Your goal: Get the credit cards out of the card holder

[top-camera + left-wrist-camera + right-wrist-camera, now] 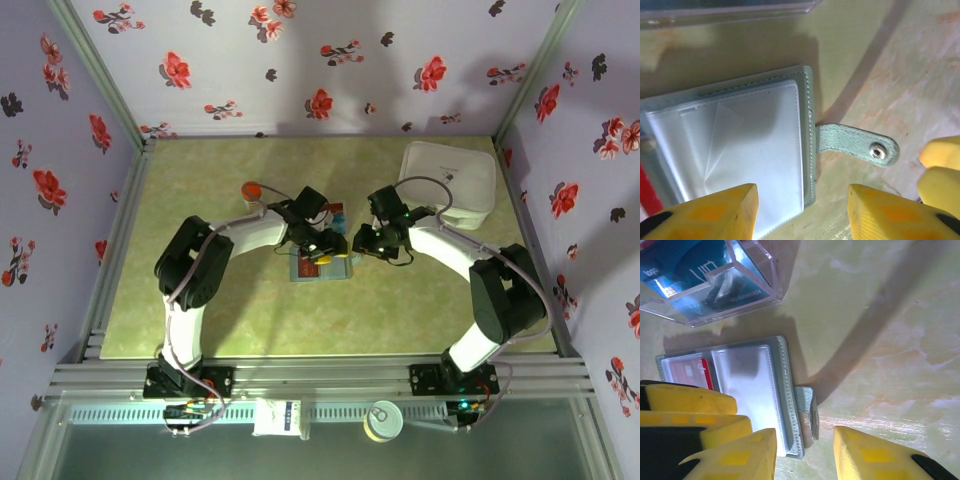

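**Card holder** (765, 130): dull grey-green cover with pale stitching and translucent blue-grey pockets. The strap (855, 142) is the same grey-green, and its snap (877, 150) is silver.

**Credit card** (690, 372), in 1 pocket: red with white marks.

**Left fingers** (715, 210) and **right fingers** (875, 455): yellow with black parts and a faint checked texture.

**Counter** (880, 315): mottled yellow-green with pale orange veining.

**Clear plastic square** (715, 280): colourless, with deep blue and white lettering showing through.

**Walls** (240, 70): lilac, printed with red and dark flowers.

**Box** (450, 180): white.

The card holder (322, 266) lies at the table's (250, 320) middle.
A plastic case (756, 266) lies just behind it; a large box (448, 180) sits far right.
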